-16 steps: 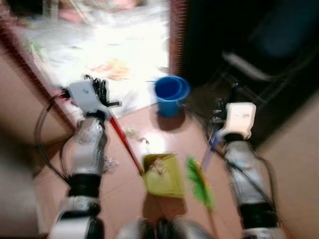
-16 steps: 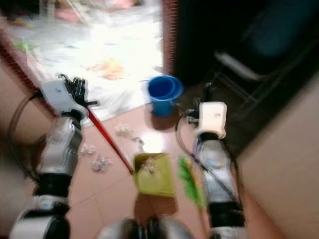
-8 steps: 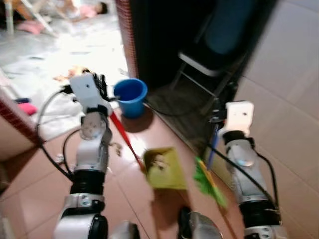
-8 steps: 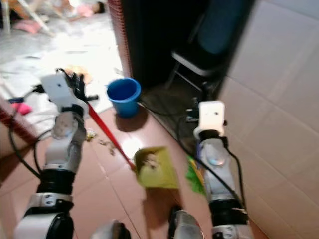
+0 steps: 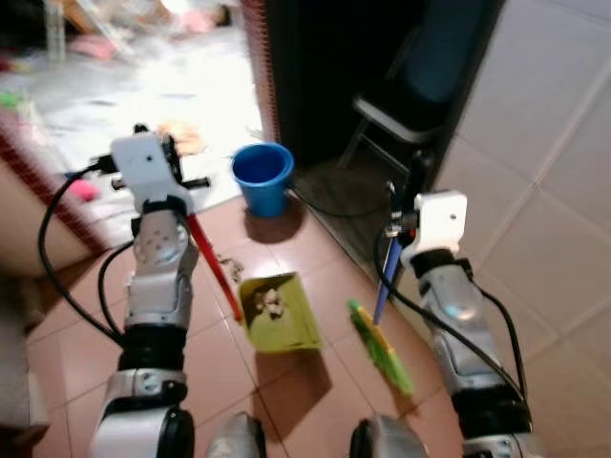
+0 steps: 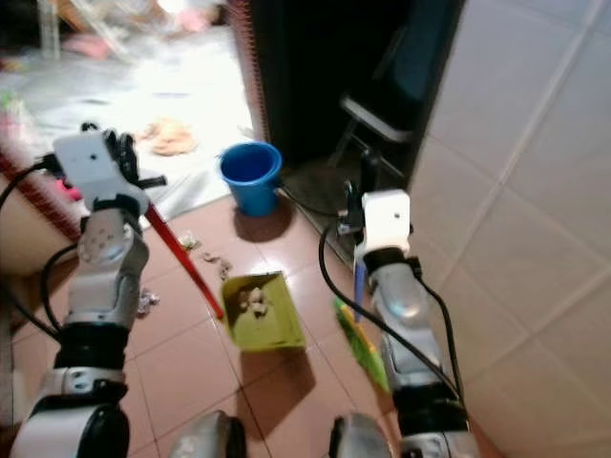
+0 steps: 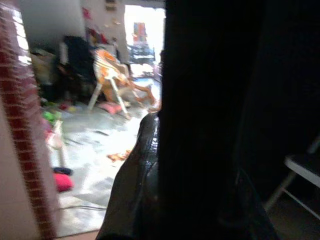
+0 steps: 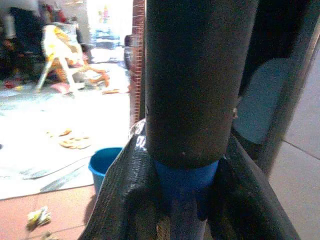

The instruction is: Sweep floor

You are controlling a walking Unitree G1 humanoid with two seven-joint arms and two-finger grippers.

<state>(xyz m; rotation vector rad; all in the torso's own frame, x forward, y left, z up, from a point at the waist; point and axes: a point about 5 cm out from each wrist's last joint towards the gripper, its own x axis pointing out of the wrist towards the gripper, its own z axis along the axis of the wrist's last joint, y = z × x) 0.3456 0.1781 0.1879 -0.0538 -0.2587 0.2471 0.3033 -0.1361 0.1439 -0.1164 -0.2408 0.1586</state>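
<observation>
Broom [image 5: 380, 345] with green bristles is held just above the tiled floor [image 5: 305, 382], right gripper [image 5: 416, 186] clenched on its blue handle. Left gripper [image 5: 170, 162] grasps the red-handled yellow dustpan [image 5: 277, 313] nearby, holding scraps.

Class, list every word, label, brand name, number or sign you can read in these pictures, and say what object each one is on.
None can be read.
Blue bucket: plain, no label visible.
Yellow-green dustpan and its red handle: no lettering visible.
Broom with blue handle: no lettering visible.
White camera housings on both wrists: no marking legible; the pictures are blurred.
</observation>
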